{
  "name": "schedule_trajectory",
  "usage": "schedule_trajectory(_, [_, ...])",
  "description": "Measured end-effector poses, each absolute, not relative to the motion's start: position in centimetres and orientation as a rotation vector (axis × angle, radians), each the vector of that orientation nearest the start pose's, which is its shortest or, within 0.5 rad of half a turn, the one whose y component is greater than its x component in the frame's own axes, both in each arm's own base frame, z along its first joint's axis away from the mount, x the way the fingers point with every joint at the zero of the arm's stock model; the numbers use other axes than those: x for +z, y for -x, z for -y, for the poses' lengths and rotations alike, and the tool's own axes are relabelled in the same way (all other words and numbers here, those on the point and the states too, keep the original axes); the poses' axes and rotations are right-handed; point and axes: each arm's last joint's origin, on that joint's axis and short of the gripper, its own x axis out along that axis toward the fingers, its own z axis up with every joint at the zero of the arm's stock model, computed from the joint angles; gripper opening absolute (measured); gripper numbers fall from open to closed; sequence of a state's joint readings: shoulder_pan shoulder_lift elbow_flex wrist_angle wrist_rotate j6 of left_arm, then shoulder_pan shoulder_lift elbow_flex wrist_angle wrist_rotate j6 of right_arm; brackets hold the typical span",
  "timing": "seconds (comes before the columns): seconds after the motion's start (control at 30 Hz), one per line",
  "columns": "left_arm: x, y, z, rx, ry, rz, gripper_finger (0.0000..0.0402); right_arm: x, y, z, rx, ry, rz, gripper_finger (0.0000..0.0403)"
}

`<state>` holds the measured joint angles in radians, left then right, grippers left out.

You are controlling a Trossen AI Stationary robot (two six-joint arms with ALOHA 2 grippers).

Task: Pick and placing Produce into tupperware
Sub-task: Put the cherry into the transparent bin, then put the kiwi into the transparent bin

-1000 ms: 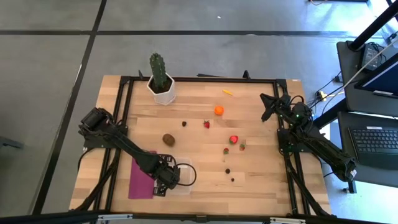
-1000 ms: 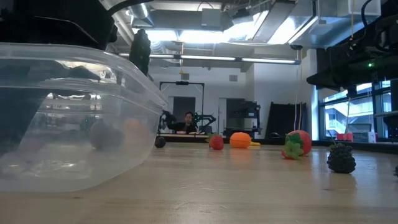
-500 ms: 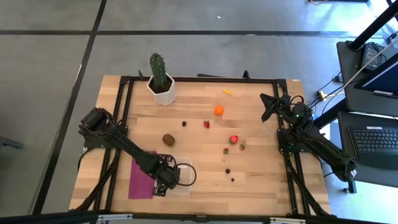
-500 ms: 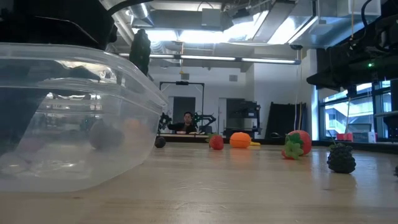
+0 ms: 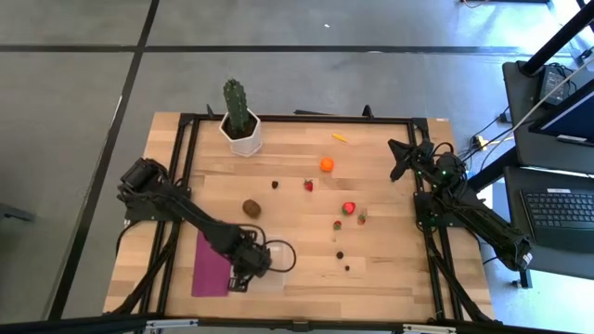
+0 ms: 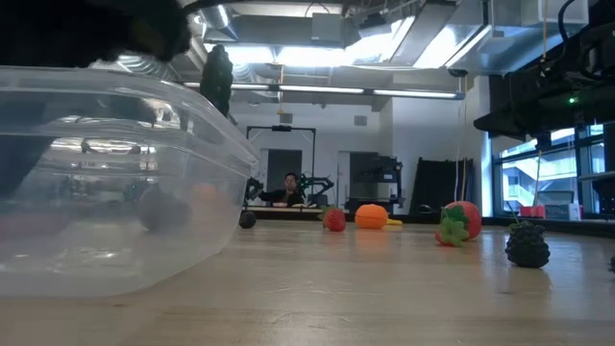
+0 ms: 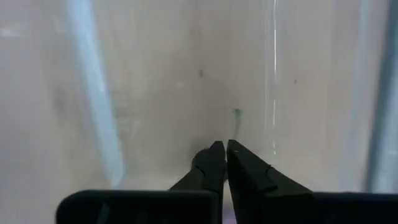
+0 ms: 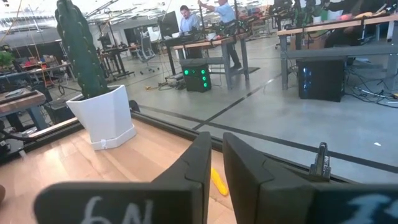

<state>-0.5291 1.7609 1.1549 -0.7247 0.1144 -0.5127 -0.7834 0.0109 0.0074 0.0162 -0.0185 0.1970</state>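
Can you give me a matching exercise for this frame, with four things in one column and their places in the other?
Things:
1. cactus
2. orange
3. kiwi
4. left claw

Places:
A. over the clear tub, near the table's front edge
B. back left corner, in a white pot
C. left of middle, behind the tub
D. back of the table, beside a thin yellow piece

Pairs: 1-B, 2-D, 3-C, 4-A

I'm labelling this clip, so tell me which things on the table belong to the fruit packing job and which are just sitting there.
Job: clear tub, orange, strawberries, kiwi, dark berries, yellow piece.
Lying about: cactus in white pot, magenta mat.
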Motion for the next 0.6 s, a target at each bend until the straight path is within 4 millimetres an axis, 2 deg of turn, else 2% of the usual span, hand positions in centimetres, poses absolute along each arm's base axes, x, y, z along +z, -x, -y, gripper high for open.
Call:
schedule_trajectory(0.13, [21.2, -28.7, 15.4, -0.163, 0.117, -1.365, 0.0001, 16.7, -7.0, 6.9, -0.761, -0.182, 0.087, 0.0046])
schedule_trajectory(0.5, [32.6, -29.0, 10.3, -0.11, -0.029, -1.043, 0.0023, 16.7, -7.0, 6.9, -0.762, -0.16, 0.078, 0.0046])
schedule_trajectory(0.6, [34.7, -28.8, 8.9, -0.048, -0.053, -0.96, 0.0035, 16.7, -7.0, 6.9, -0.762, -0.16, 0.078, 0.0046])
